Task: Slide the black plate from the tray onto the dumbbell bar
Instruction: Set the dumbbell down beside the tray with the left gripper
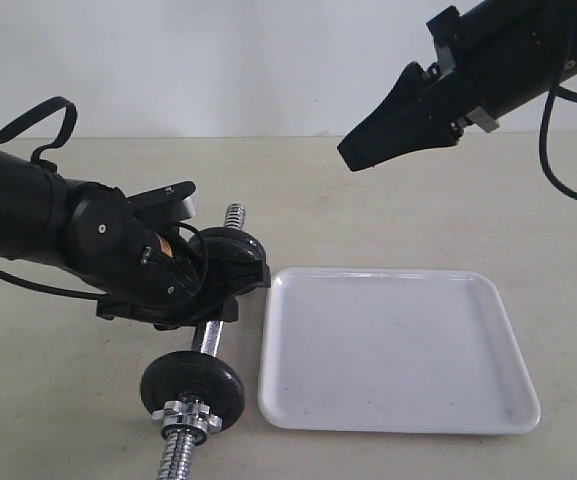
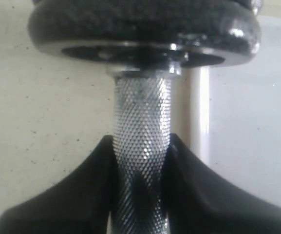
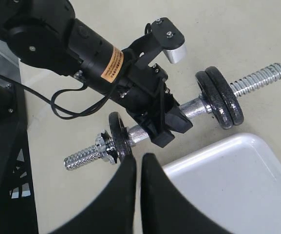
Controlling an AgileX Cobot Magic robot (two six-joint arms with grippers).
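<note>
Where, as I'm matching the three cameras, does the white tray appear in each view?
Exterior view: the tray lies low, right of centre.
Left wrist view: the tray runs with its rim alongside the dumbbell bar.
Right wrist view: the tray lies just past the right gripper, dumbbell bar beyond.
Shared landmark: the dumbbell bar, next to the tray in every view.

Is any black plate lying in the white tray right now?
No. The tray holds nothing, and the black plates all sit on the dumbbell bar.
</note>
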